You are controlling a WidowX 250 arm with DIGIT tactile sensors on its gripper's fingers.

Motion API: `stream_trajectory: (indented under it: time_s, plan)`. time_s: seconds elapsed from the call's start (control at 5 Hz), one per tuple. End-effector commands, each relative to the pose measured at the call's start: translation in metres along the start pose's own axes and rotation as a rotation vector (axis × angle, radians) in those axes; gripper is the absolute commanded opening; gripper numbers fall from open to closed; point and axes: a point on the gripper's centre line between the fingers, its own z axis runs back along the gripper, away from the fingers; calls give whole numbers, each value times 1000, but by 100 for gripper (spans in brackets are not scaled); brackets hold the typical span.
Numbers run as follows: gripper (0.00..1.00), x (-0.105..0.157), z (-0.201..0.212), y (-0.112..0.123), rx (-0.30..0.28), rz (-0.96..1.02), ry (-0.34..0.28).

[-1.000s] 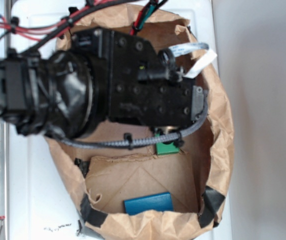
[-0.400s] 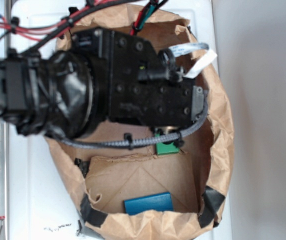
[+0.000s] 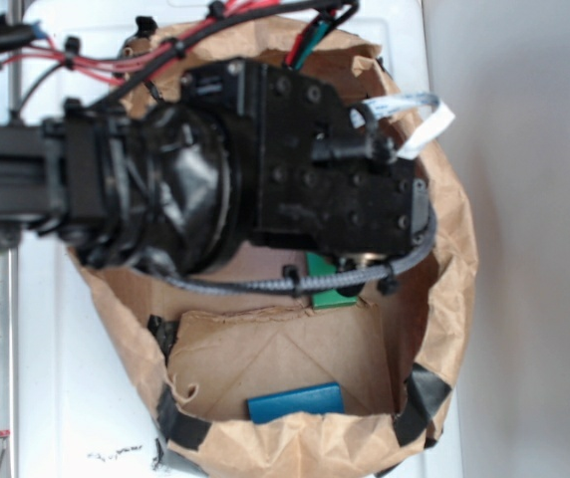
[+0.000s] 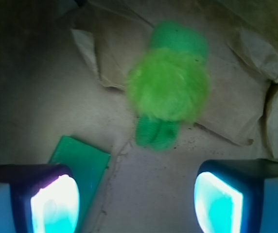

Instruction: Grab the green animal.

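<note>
The green animal [image 4: 170, 92] lies on the brown paper floor in the wrist view, fuzzy lime-green body in the middle, smoother green head toward the top, legs toward the bottom. My gripper [image 4: 136, 199] is open above the floor, its two glowing pads wide apart, with the animal ahead of them and between their lines. Nothing is held. In the exterior view the black gripper body [image 3: 335, 169] hangs over the paper bag and hides the animal.
A flat dark-green block [image 4: 80, 162] lies beside the left pad and shows under the gripper [image 3: 327, 289]. A blue block [image 3: 295, 403] lies near the front of the bag. The crumpled brown paper bag wall [image 3: 444, 289] rings the area. Cables [image 3: 265, 284] trail beneath the arm.
The arm and gripper have shifted to the right in the exterior view. The blocks have not moved.
</note>
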Motion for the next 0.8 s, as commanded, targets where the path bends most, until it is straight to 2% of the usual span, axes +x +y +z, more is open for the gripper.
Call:
stream_trajectory:
  time_s: [0.0,0.2,0.4,0.6]
  plan:
    - [100,24,20,22,-143,63,-3]
    - [100,36,15,25,-164,135,9]
    - [100,37,0,23,-130,156,-44]
    - [100,40,-8,22,-118,156,-68]
